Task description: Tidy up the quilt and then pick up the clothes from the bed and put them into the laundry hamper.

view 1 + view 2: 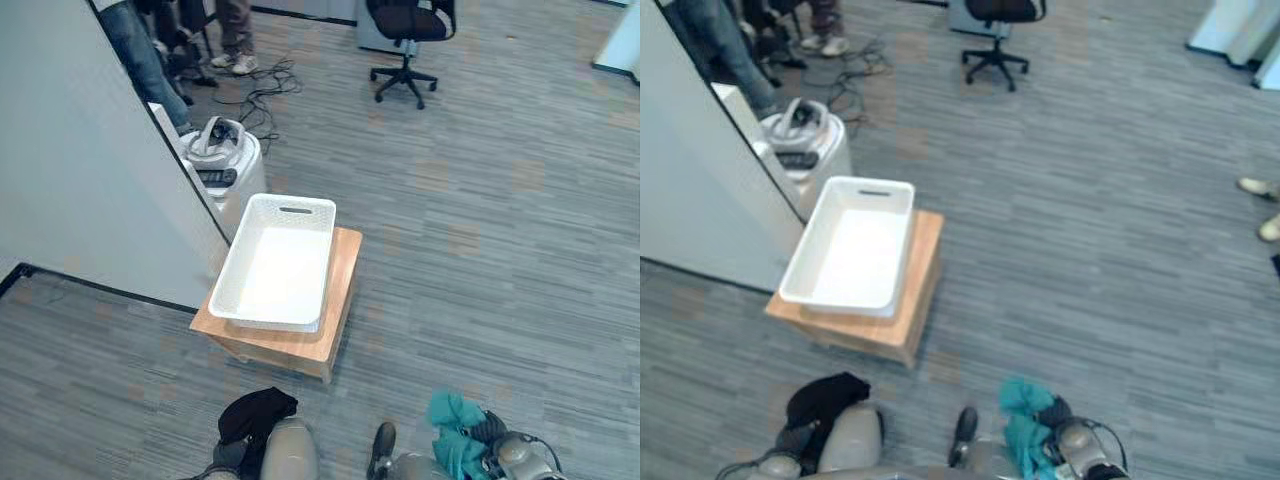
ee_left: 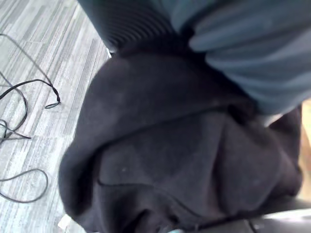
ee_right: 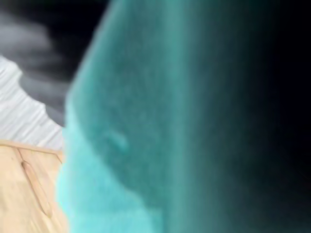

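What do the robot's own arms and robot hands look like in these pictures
Little of them shows. The left arm is a rounded, smooth silver-grey shell at the lower edge of the eye views. The left robot hand's wrist cover is dark and finely ribbed. The right robot hand shows a rounded silver-grey wrist part with dark sections around it. No markings are visible.

office: carpet tiles (image 1: 480, 200), swivel chair (image 1: 405, 40)
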### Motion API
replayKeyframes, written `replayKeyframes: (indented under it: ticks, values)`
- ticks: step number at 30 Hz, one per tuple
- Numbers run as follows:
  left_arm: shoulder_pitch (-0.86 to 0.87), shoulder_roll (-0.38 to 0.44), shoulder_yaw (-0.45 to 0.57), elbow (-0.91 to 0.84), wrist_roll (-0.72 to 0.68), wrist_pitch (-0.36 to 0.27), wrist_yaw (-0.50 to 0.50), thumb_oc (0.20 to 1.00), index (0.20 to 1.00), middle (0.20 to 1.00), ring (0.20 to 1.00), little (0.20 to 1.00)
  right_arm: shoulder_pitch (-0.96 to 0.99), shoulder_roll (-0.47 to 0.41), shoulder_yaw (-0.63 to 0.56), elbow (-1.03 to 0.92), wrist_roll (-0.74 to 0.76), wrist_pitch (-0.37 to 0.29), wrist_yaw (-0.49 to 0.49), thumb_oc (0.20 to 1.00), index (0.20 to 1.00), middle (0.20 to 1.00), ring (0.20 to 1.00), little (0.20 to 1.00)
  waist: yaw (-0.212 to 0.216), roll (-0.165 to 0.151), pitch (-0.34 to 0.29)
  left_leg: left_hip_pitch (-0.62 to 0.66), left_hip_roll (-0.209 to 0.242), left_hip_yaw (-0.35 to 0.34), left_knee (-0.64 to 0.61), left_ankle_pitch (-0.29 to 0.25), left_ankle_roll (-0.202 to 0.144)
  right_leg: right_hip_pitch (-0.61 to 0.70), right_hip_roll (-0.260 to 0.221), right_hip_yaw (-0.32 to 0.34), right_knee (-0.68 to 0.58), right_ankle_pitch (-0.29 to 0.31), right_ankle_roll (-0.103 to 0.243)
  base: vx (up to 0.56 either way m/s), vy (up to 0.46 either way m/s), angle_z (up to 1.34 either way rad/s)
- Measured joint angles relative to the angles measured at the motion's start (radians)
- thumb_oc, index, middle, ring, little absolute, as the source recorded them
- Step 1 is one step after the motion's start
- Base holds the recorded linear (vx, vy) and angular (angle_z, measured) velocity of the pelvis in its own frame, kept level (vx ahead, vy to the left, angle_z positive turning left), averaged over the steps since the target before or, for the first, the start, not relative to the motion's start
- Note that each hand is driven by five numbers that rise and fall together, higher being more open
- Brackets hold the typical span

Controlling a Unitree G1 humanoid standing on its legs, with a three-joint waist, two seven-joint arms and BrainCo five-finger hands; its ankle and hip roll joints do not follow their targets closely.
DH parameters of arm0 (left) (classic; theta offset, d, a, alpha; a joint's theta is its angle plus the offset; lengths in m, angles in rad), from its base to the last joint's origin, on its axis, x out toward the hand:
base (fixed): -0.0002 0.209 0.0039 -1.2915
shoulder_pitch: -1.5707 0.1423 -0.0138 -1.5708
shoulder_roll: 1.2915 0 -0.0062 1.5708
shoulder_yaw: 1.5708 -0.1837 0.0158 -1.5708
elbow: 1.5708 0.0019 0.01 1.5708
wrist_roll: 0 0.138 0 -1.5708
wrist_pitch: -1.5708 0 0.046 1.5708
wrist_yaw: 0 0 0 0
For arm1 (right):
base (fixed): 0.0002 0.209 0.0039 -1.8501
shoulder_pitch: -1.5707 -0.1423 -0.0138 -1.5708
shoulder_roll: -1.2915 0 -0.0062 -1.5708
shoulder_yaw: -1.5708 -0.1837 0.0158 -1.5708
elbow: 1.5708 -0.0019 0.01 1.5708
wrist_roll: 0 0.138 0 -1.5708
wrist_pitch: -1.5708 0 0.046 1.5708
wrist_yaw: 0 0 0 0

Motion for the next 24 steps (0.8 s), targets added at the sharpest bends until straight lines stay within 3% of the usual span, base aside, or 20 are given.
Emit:
replayKeyframes:
  ticks: [2,3,4,5,6,8,9,10,11,13,14,15,16,17,18,19,20,21,22,24]
  values:
    - [-0.005,-0.012,0.000,0.003,0.002,0.001,-0.003,0.200,0.200,0.200,0.200,0.200,0.013,-0.005,0.002,-0.004,-0.001,-0.004,0.000,0.200,0.200,0.200,0.200,0.200,-0.019,0.024,-0.011,0.016,-0.009,0.207,-0.157,0.029,0.017,0.039,0.033,-0.063,0.000,-0.035,0.003,0.39,-0.010,0.66]
    - [-0.008,-0.010,0.002,0.004,0.005,0.002,-0.003,0.200,0.200,0.200,0.200,0.200,0.020,0.000,0.003,-0.005,-0.001,-0.006,0.000,0.200,0.200,0.200,0.200,0.200,-0.019,0.021,-0.022,0.026,0.002,0.256,-0.147,0.038,0.020,0.049,0.039,-0.082,0.000,-0.046,0.003,0.41,0.056,0.85]
    - [-0.001,-0.009,0.029,0.007,0.006,0.007,-0.010,0.200,0.200,0.200,0.200,0.200,0.030,0.009,0.003,-0.003,-0.001,-0.003,0.002,0.200,0.200,0.200,0.200,0.200,-0.010,0.006,-0.036,0.061,-0.001,0.336,-0.100,0.018,0.065,0.084,0.032,-0.122,0.008,-0.081,0.053,0.42,0.088,0.76]
    - [0.002,-0.012,0.044,0.013,0.005,0.010,-0.012,0.200,0.200,0.200,0.200,0.200,0.039,0.009,0.004,-0.001,-0.002,-0.002,0.004,0.200,0.200,0.200,0.200,0.200,-0.011,0.000,-0.043,0.100,-0.014,0.355,-0.095,-0.003,0.094,0.103,0.031,-0.135,0.035,-0.089,0.072,0.27,0.064,1.00]
    - [0.019,-0.032,0.051,0.018,0.004,0.012,-0.013,0.200,0.200,0.200,0.200,0.200,0.057,-0.001,-0.004,0.013,-0.008,-0.004,0.003,0.200,0.200,0.200,0.200,0.200,-0.014,0.048,-0.063,0.182,-0.026,0.298,-0.199,0.000,0.154,0.087,0.028,-0.166,0.183,-0.122,0.121,0.28,-0.010,0.83]
    - [0.028,-0.029,0.035,0.018,-0.003,0.013,-0.012,0.200,0.200,0.200,0.200,0.200,0.069,0.007,-0.002,0.017,-0.009,-0.006,-0.002,0.200,0.200,0.200,0.200,0.200,-0.013,0.064,-0.087,0.247,-0.035,0.241,-0.272,0.023,0.177,0.005,-0.039,-0.179,0.454,-0.159,0.198,0.25,-0.087,0.94]
    - [0.010,-0.023,0.048,0.027,-0.006,0.014,-0.010,0.200,0.200,0.200,0.200,0.200,0.062,0.008,-0.006,0.009,-0.009,-0.018,0.002,0.200,0.200,0.200,0.200,0.200,-0.011,0.071,-0.077,0.276,-0.059,0.168,-0.292,0.016,0.183,-0.132,-0.125,-0.119,0.790,-0.126,0.248,0.17,-0.168,1.33]
    - [0.001,-0.014,0.036,0.036,-0.005,0.016,-0.010,0.200,0.200,0.200,0.200,0.200,0.060,0.011,-0.010,0.008,-0.009,-0.017,0.000,0.200,0.200,0.200,0.200,0.200,-0.028,0.071,-0.077,0.289,-0.069,0.117,-0.309,0.025,0.181,-0.183,-0.147,-0.087,0.865,-0.142,0.225,0.17,-0.248,1.91]
    - [-0.006,0.005,0.028,0.044,-0.005,0.017,-0.009,0.200,0.200,0.200,0.200,0.200,0.051,0.018,-0.012,0.009,-0.009,-0.010,-0.003,0.200,0.200,0.200,0.200,0.200,-0.048,0.065,-0.078,0.300,-0.078,0.065,-0.321,0.037,0.181,-0.229,-0.158,-0.045,0.802,-0.161,0.226,0.29,-0.428,1.90]
    - [-0.012,0.023,0.004,0.043,-0.005,0.004,-0.009,0.200,0.200,0.200,0.200,0.200,0.034,0.027,-0.014,0.031,-0.008,-0.011,-0.013,0.200,0.200,0.200,0.200,0.200,-0.049,0.052,-0.080,0.299,-0.089,-0.026,-0.323,0.029,0.164,-0.262,-0.157,0.033,0.611,-0.168,0.214,0.23,-0.364,1.75]
    - [-0.017,0.037,0.002,0.043,-0.005,0.001,-0.008,0.200,0.200,0.200,0.200,0.200,0.039,0.028,-0.016,0.049,-0.004,-0.013,-0.014,0.200,0.200,0.200,0.200,0.200,-0.054,0.048,-0.083,0.297,-0.096,-0.077,-0.325,0.023,0.155,-0.262,-0.136,0.102,0.506,-0.166,0.213,0.22,-0.293,1.87]
    - [-0.014,0.040,0.000,0.044,-0.005,0.000,-0.006,0.200,0.200,0.200,0.200,0.200,0.036,0.029,-0.017,0.060,0.000,-0.012,-0.012,0.200,0.200,0.200,0.200,0.200,-0.039,0.036,-0.089,0.298,-0.109,-0.121,-0.327,0.022,0.152,-0.262,-0.135,0.187,0.363,-0.159,0.215,0.30,-0.424,1.39]
    - [-0.012,0.044,0.000,0.042,-0.005,0.000,-0.004,0.200,0.200,0.200,0.200,0.200,0.029,0.033,-0.023,0.077,0.001,-0.013,-0.013,0.200,0.200,0.200,0.200,0.200,-0.023,0.028,-0.091,0.303,-0.118,-0.132,-0.334,0.023,0.148,-0.272,-0.133,0.225,0.327,-0.152,0.222,0.25,-0.459,1.38]
    - [-0.003,0.042,-0.001,0.064,-0.005,0.005,-0.001,0.200,0.200,0.200,0.200,0.200,0.020,0.035,-0.041,0.087,0.005,-0.016,-0.014,0.200,0.200,0.200,0.200,0.200,-0.017,0.040,-0.089,0.305,-0.122,-0.241,-0.335,0.016,0.138,-0.259,-0.101,0.362,0.231,-0.134,0.220,0.16,-0.395,1.27]
    - [-0.009,0.037,-0.006,0.073,-0.005,0.009,-0.001,0.200,0.200,0.200,0.200,0.200,0.023,0.032,-0.042,0.091,0.012,-0.017,-0.016,0.200,0.200,0.200,0.200,0.200,-0.044,0.045,-0.089,0.295,-0.110,-0.282,-0.332,0.021,0.132,-0.229,-0.084,0.466,0.179,-0.123,0.212,0.15,-0.437,2.47]
    - [-0.022,0.044,-0.028,0.082,-0.005,0.007,-0.002,0.200,0.200,0.200,0.200,0.200,0.029,0.031,-0.046,0.121,0.035,-0.015,-0.016,0.200,0.200,0.200,0.200,0.200,-0.066,0.058,-0.086,0.289,-0.099,-0.394,-0.337,0.035,0.110,-0.184,-0.063,0.537,0.082,-0.091,0.205,0.10,-0.472,2.09]
    - [-0.026,0.045,-0.038,0.082,-0.005,0.008,-0.002,0.200,0.200,0.200,0.200,0.200,0.031,0.032,-0.046,0.125,0.036,-0.014,-0.015,0.200,0.200,0.200,0.200,0.200,-0.064,0.054,-0.085,0.286,-0.101,-0.397,-0.337,0.035,0.109,-0.174,-0.067,0.540,0.065,-0.077,0.200,0.10,-0.535,2.14]
    - [-0.007,0.075,-0.045,0.080,-0.005,0.005,-0.002,0.200,0.200,0.200,0.200,0.200,0.033,0.056,-0.051,0.148,0.045,-0.005,-0.013,0.200,0.200,0.200,0.200,0.200,-0.042,0.004,-0.082,0.295,-0.127,-0.433,-0.344,0.024,0.067,-0.159,-0.110,0.517,0.028,0.010,0.167,0.07,-0.506,1.03]
    - [0.003,0.074,-0.045,0.085,-0.005,0.008,-0.001,0.200,0.200,0.200,0.200,0.200,0.034,0.058,-0.052,0.150,0.049,-0.005,-0.013,0.200,0.200,0.200,0.200,0.200,-0.040,0.003,-0.083,0.297,-0.120,-0.443,-0.343,0.020,0.049,-0.160,-0.109,0.487,0.038,0.088,0.159,0.05,-0.296,1.07]
    - [0.052,0.039,-0.035,0.100,-0.005,0.009,-0.003,0.200,0.200,0.200,0.200,0.200,0.024,0.052,-0.082,0.148,0.071,-0.010,-0.021,0.200,0.200,0.200,0.200,0.200,-0.050,0.053,-0.080,0.276,-0.018,-0.410,-0.329,-0.006,0.005,-0.125,-0.038,0.410,0.000,0.077,0.128,0.01,-0.291,0.71]
